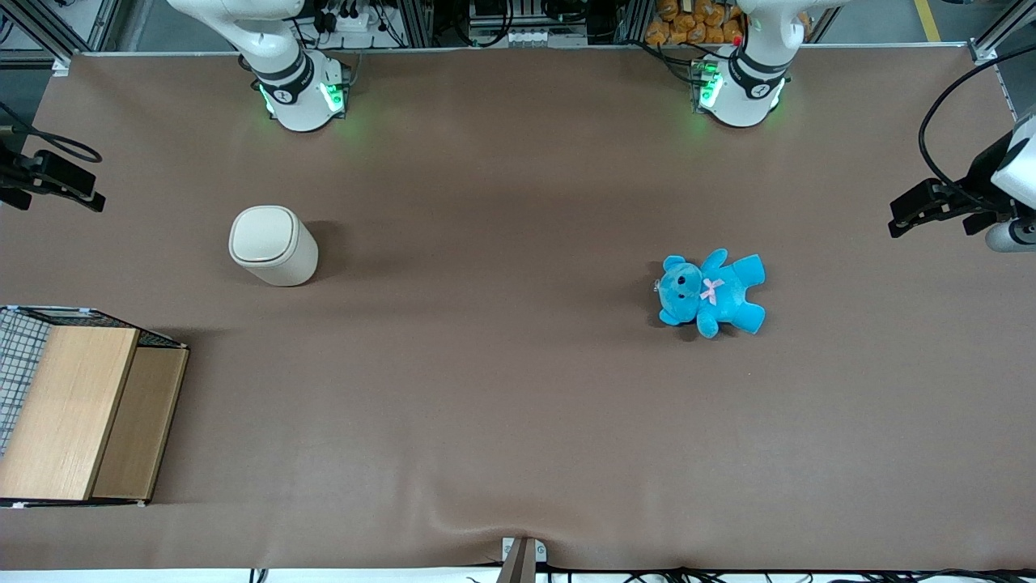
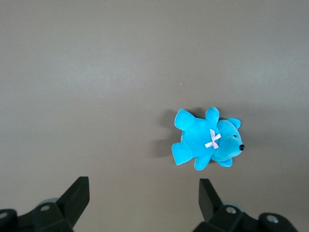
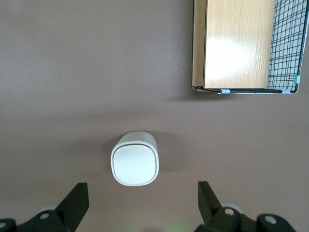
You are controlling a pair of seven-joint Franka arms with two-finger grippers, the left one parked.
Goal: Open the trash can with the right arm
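The trash can (image 1: 273, 244) is a small cream-white bin standing upright on the brown table with its smooth lid (image 3: 135, 164) down flat. The right arm's base (image 1: 299, 89) stands farther from the front camera than the can. My right gripper (image 3: 142, 184) hangs high above the table and looks straight down on the can. It is open, the two black fingers (image 3: 77, 203) stand wide apart, and nothing is between them or touching them. In the front view the gripper (image 1: 77, 190) shows only as a dark shape at the working arm's end of the table.
A wooden box with a wire-mesh side (image 1: 77, 409) sits nearer the front camera than the can, at the working arm's end; it also shows as the box (image 3: 239, 43). A blue teddy (image 1: 712, 291) lies toward the parked arm's end.
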